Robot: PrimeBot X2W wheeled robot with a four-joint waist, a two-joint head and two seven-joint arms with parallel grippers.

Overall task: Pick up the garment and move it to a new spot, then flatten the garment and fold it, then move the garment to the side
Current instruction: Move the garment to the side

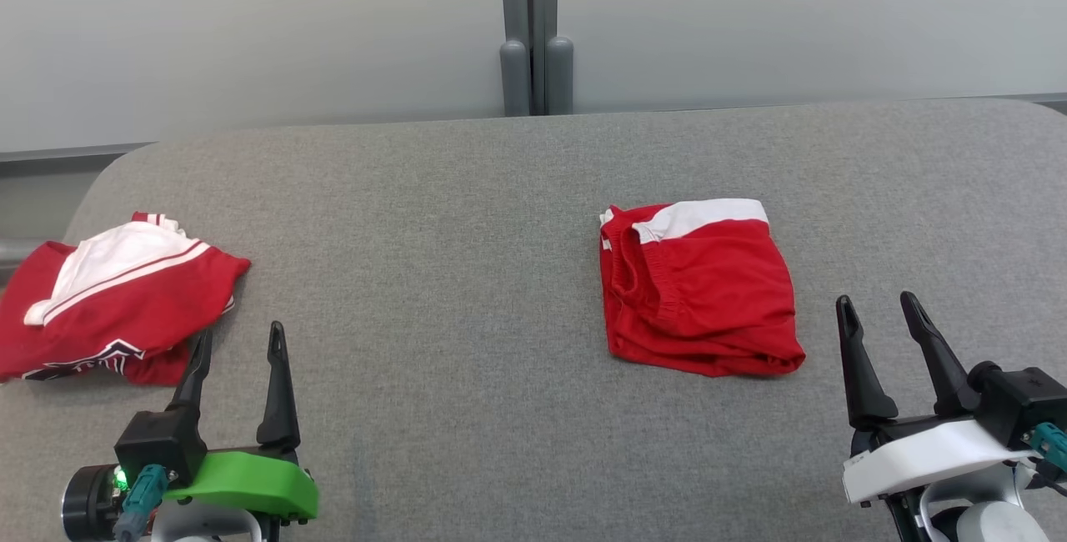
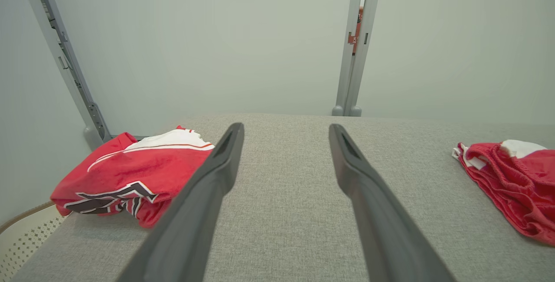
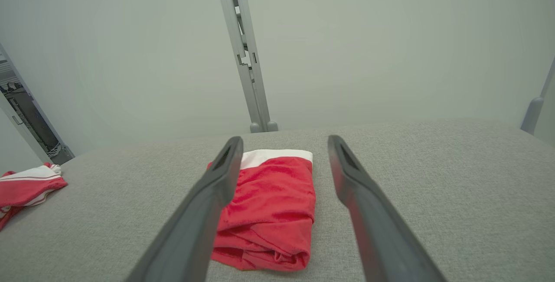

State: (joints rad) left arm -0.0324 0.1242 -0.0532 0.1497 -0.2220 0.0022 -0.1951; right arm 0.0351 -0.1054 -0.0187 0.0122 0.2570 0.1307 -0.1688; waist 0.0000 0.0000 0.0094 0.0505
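A red garment (image 1: 708,300) with a white band lies folded into a compact square on the grey padded table (image 1: 458,275), right of centre. My right gripper (image 1: 877,300) stands open just right of it, empty; in the right wrist view the garment (image 3: 277,204) lies between and beyond the fingers of that gripper (image 3: 284,140). A second red and white garment (image 1: 125,300) with dark lettering lies loosely bunched at the table's left edge. My left gripper (image 1: 240,332) is open and empty just right of it, its fingertips apart over bare fabric (image 2: 286,128).
A pale wall with a grey vertical post (image 1: 536,33) runs behind the table's far edge. The table's rounded corners show at far left and far right. A wide bare stretch of grey fabric separates the two garments (image 2: 134,173) (image 2: 516,182).
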